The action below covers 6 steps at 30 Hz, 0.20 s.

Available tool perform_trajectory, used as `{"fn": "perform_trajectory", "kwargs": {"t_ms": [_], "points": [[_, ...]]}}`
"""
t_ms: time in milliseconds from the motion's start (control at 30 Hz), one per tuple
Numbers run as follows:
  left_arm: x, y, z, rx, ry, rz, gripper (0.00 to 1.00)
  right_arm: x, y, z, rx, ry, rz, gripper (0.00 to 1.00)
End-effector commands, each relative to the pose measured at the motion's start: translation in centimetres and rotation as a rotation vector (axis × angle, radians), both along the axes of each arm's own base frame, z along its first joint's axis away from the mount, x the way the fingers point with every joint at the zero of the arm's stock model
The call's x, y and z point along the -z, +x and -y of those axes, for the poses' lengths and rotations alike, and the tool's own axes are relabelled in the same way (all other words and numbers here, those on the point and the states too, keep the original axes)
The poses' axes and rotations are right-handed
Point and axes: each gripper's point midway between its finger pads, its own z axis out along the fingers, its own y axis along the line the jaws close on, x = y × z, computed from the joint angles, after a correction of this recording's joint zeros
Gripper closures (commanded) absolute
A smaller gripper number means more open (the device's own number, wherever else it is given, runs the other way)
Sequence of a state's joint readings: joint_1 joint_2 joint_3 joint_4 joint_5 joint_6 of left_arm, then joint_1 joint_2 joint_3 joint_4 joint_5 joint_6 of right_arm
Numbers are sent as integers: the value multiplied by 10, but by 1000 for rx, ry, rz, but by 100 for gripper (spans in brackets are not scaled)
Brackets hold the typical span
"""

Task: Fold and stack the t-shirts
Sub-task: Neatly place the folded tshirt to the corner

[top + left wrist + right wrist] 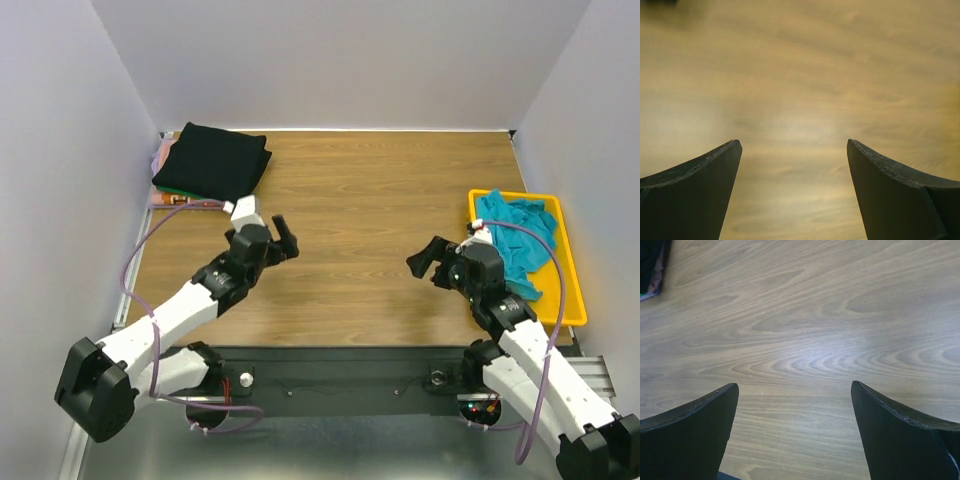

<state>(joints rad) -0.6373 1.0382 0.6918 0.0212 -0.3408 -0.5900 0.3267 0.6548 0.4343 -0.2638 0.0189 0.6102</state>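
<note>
Left claw point(286, 238) agape — black t-shirt point(210, 160) lengthwise left-right

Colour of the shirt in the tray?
Teal-blue. The shirt lies crumpled in the tray; top external view shows it best.

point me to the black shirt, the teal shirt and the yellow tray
black t-shirt point(212, 160), top external view, middle of its folded top face
teal-blue t-shirt point(510, 255), top external view, middle of the crumpled cloth
yellow tray point(572, 275), top external view, its right-hand rim
</note>
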Motion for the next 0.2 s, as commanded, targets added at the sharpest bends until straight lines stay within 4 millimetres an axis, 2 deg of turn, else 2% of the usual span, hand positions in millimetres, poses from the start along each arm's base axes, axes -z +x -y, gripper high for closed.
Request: {"fn": "perform_trajectory", "kwargs": {"t_ms": [0, 67, 167], "points": [[5, -15, -18, -118, -125, 6, 1, 4, 0, 9, 45, -17, 17, 0], [9, -19, -25, -139, -105, -7, 1, 8, -1, 12, 61, -22, 11, 0], [14, -24, -45, -214, -44, -32, 2, 4, 2, 18, 103, -21, 29, 0]]}}
